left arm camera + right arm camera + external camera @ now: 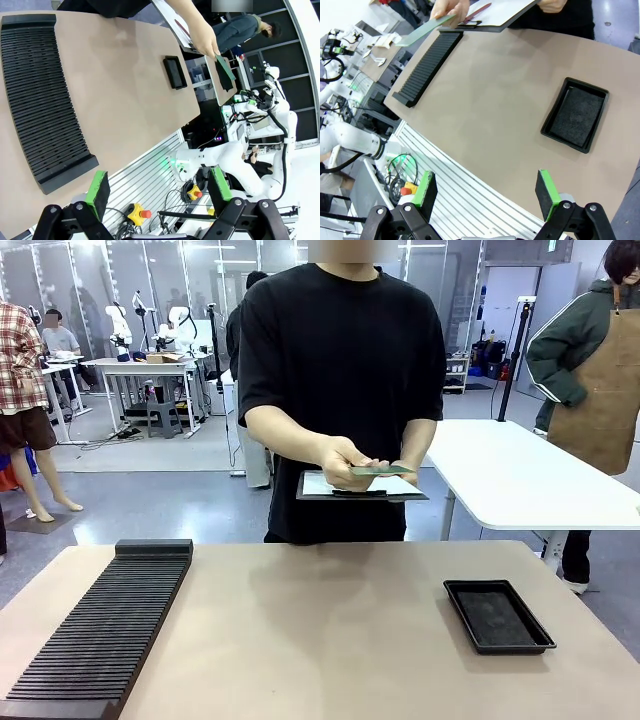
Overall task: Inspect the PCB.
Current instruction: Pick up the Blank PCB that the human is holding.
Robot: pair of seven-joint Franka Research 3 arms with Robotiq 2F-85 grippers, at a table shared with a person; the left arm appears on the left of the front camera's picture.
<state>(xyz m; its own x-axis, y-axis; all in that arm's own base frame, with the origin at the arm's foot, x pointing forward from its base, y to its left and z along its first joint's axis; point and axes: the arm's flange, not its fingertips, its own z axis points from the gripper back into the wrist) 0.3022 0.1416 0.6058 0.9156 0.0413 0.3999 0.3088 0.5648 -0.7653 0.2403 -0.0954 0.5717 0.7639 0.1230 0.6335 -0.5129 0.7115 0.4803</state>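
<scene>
One long black ribbed rack [100, 630] is laid at the left of the tan bench [320, 610]. One thin green rectangular PCB [381, 470] is held in a person's hand [345, 462] above one white-paper clipboard [360, 487]. One black rectangular tray [497, 615] is set at the right. The left end effector [158, 185] and right end effector [486, 188] are spread, empty. A grey floor [150, 505] is seen behind.
</scene>
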